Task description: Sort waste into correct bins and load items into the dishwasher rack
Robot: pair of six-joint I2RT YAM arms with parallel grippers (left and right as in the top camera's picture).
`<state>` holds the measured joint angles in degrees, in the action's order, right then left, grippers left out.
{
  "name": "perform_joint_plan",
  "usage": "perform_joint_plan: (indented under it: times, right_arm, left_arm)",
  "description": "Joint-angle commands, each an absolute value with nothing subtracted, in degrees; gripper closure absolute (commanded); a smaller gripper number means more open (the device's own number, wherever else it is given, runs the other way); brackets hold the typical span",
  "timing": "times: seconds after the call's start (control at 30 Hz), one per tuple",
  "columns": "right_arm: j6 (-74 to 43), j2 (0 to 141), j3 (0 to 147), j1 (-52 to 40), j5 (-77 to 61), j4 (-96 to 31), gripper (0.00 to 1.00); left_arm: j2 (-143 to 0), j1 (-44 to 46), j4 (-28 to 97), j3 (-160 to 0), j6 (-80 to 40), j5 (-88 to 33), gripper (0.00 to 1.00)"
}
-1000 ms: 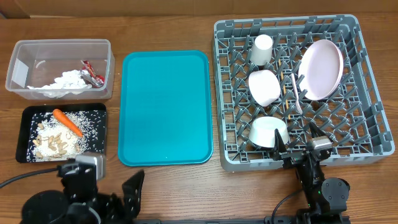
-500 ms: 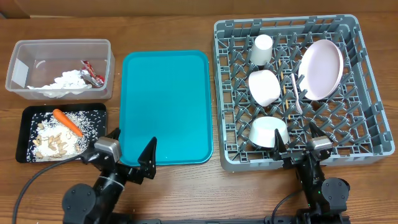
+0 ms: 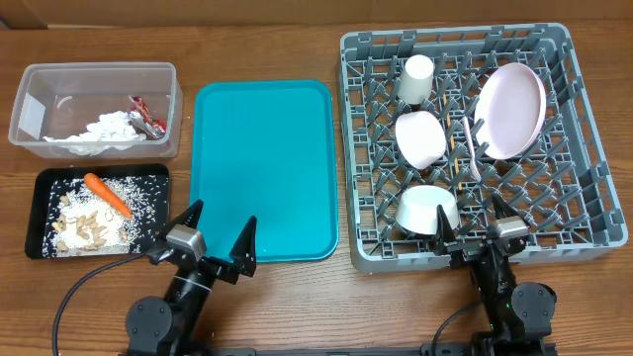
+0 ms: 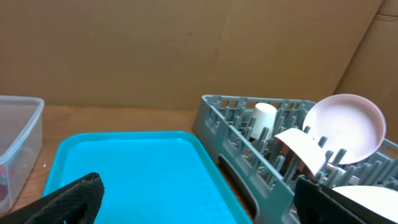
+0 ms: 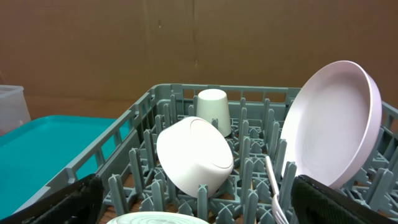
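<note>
The grey dishwasher rack [image 3: 455, 40] holds a cup [image 3: 415, 79], a bowl [image 3: 420, 138], a pale-pink plate [image 3: 511, 111], a fork [image 3: 471, 148] and a second bowl [image 3: 427, 210]. The clear tub [image 3: 99, 67] contains a napkin [image 3: 104, 132] and a red wrapper [image 3: 146, 116]. In the black tray [image 3: 34, 220] lie a carrot [image 3: 107, 194] and food scraps [image 3: 84, 229] with rice. My left gripper [image 3: 222, 220] [image 4: 196, 186] stands open at the teal tray's near edge, holding nothing. My right gripper [image 3: 473, 222] [image 5: 196, 186] is open at the rack's near edge, facing the bowl [image 5: 194, 152].
The teal tray [image 3: 262, 170] lies between the bins and the rack, with nothing on it. A cardboard wall [image 4: 186, 50] closes off the far side of the wooden table. Both arm bases sit at the near table edge.
My left arm has swung right from in front of the black tray to the teal tray's near left corner, jaws still wide. The right arm has not moved.
</note>
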<state>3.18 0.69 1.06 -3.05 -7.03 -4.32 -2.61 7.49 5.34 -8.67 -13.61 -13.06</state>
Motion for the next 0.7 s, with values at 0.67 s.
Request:
perform_joint_plan:
  times: [0.67]
  right_arm:
    - [2.79,0.16,0.45,-2.83,-6.48,-4.12,0.0]
  left_arm:
    - [-0.16,2.07,3.18,-0.23,-2.42,-10.96,0.0]
